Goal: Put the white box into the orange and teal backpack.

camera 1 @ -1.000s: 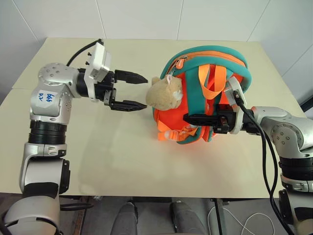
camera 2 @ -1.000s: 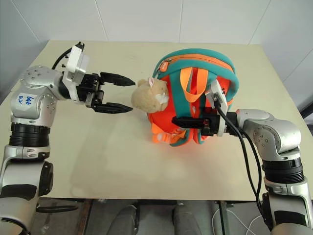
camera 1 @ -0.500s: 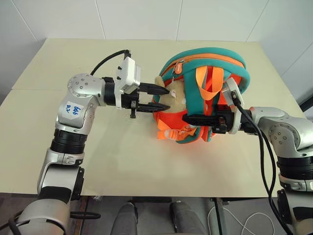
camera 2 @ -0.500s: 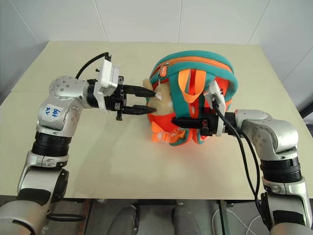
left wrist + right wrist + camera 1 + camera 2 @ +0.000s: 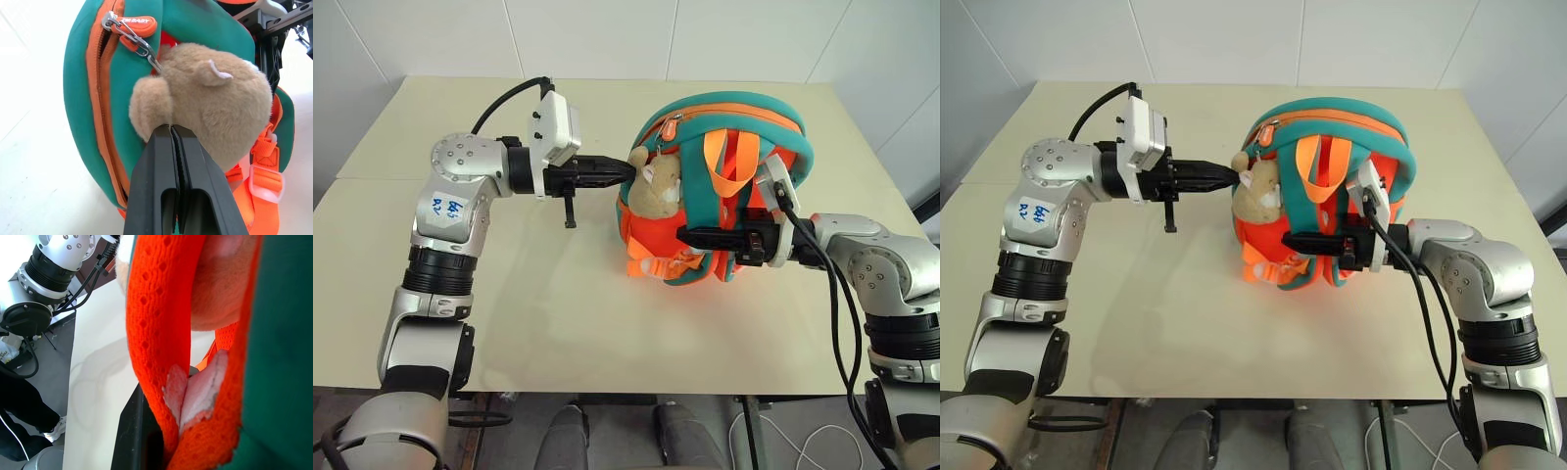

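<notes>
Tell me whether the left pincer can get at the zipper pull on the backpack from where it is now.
Probably yes. The left pincer is shut at the plush toy, and the zipper pull on the backpack hangs just beyond with only the toy's ear between; it would have to open first.

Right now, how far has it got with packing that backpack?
Hard to say what's done: no white box is in sight, so it may already be inside. In hand: the right gripper is clamped on the orange and teal backpack at its orange front, and the left gripper has its fingers shut at the plush toy, beside the zipper pull. Left: probably zipping up.
</notes>
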Action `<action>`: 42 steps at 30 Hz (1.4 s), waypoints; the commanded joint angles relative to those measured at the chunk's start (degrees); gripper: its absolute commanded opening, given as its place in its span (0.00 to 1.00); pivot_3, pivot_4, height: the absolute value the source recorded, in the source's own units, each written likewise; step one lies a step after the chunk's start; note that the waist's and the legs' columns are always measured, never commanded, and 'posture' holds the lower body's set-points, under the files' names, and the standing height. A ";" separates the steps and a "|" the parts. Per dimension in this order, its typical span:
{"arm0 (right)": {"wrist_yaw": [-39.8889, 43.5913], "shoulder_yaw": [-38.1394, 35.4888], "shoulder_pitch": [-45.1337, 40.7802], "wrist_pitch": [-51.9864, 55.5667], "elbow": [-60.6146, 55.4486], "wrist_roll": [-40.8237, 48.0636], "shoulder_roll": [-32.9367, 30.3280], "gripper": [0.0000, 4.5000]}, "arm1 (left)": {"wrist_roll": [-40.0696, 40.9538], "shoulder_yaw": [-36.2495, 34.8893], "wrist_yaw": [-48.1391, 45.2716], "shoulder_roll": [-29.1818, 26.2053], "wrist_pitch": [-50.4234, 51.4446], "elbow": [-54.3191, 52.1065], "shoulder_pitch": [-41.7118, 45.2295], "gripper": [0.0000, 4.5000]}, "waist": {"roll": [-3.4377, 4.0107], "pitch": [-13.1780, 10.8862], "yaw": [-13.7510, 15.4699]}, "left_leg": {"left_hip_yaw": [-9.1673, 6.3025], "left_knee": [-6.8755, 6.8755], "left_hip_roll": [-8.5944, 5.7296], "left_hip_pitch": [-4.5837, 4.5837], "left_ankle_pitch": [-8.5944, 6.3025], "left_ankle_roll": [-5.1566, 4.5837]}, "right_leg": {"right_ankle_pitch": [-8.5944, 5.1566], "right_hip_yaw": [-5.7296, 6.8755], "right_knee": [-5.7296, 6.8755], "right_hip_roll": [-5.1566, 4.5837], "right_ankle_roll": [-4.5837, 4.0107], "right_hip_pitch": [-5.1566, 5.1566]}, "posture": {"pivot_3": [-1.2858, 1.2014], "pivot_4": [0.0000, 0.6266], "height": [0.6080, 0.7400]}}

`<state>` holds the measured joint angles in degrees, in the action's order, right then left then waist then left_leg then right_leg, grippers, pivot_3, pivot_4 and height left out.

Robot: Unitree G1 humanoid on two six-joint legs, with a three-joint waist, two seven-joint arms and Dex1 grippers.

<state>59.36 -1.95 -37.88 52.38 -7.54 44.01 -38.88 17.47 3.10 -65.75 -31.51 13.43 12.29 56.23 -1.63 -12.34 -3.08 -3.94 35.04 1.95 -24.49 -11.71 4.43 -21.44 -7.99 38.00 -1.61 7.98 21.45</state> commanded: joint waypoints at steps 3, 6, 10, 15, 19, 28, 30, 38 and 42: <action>-0.23 -1.55 0.37 -0.48 -1.94 0.92 -0.25 0.02 | 4.68 -2.84 -0.98 -0.65 2.02 -6.45 -1.40 0.33 | 0.00 0.00 -0.07 | 0.00 0.00 0.00 0.00 0.00 0.00 | 0.00 0.00 0.00 0.00 0.00 0.00 | 0.52 0.24 1.00; -0.47 -1.98 0.96 -0.26 -2.44 1.10 -0.54 0.02 | 7.42 -4.18 -1.83 -2.32 4.64 -11.17 -4.53 0.55 | 0.00 0.00 -0.14 | 0.00 -0.03 0.01 0.00 0.00 0.00 | 0.00 0.00 0.00 0.00 0.00 0.00 | 0.52 0.24 1.00; -0.69 -2.22 1.38 -0.17 -2.77 1.16 -0.53 0.02 | 9.39 -4.47 -1.43 -4.48 8.27 -16.29 -8.02 0.82 | 0.00 0.00 -0.10 | 0.00 -0.03 0.04 0.01 0.00 0.00 | 0.00 0.00 0.01 0.01 0.00 0.01 | 0.52 0.24 1.00; -0.98 -2.01 1.15 -0.34 -2.66 1.12 -0.05 0.02 | 5.97 -3.17 4.88 -1.44 5.55 -16.23 -9.56 0.99 | 0.00 0.00 0.26 | -0.03 0.04 0.00 0.01 0.00 -0.01 | 0.04 0.00 0.00 0.00 0.05 -0.06 | 0.52 0.24 1.00; -1.29 -2.00 0.93 -0.22 -2.83 1.31 0.15 0.02 | 2.09 0.80 7.80 2.29 2.14 -15.92 -11.15 0.99 | 0.00 0.00 0.24 | -0.02 0.06 -0.04 0.01 0.01 -0.01 | 0.07 -0.02 -0.05 -0.01 0.11 -0.09 | 0.52 0.24 1.00; -1.91 -2.61 1.30 0.03 -3.54 1.78 -0.07 0.02 | -4.52 3.31 14.20 8.07 -6.40 -10.49 -10.70 0.99 | 0.00 0.00 0.21 | -0.02 0.06 -0.04 0.01 0.00 -0.01 | 0.07 -0.02 -0.05 -0.01 0.11 -0.08 | 0.52 0.24 1.00; -2.16 -2.60 1.36 -0.02 -3.66 1.85 0.14 0.02 | -4.35 2.34 15.17 8.78 -7.09 -9.95 -10.10 0.90 | 0.00 0.00 0.35 | -0.03 0.09 -0.04 0.01 0.01 -0.02 | 0.09 -0.03 -0.04 -0.01 0.14 -0.08 | 0.52 0.24 1.00; -2.36 -2.39 1.57 -0.78 -3.19 1.77 0.66 0.02 | -5.05 0.47 16.84 6.86 -8.09 -8.87 -9.12 0.39 | 0.00 0.00 0.38 | -0.02 0.04 -0.05 0.01 0.01 -0.03 | 0.09 -0.03 -0.06 -0.01 0.14 -0.07 | 0.52 0.24 1.00; -2.43 -2.26 1.56 -0.91 -3.18 1.66 1.00 0.02 | 0.52 -3.13 13.62 4.28 -5.13 -8.92 -7.05 0.15 | 0.00 0.00 0.23 | -0.02 0.05 -0.05 0.01 0.02 -0.03 | 0.10 -0.03 -0.04 -0.01 0.14 -0.07 | 0.52 0.24 1.00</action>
<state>56.81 -2.84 -36.50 52.06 -9.14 44.61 -37.80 14.87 4.12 -51.62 -26.12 7.60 4.74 47.10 -1.63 -12.34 -2.84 -3.96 35.08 1.90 -24.48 -11.69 4.40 -21.34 -8.03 37.96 -1.62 8.12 21.39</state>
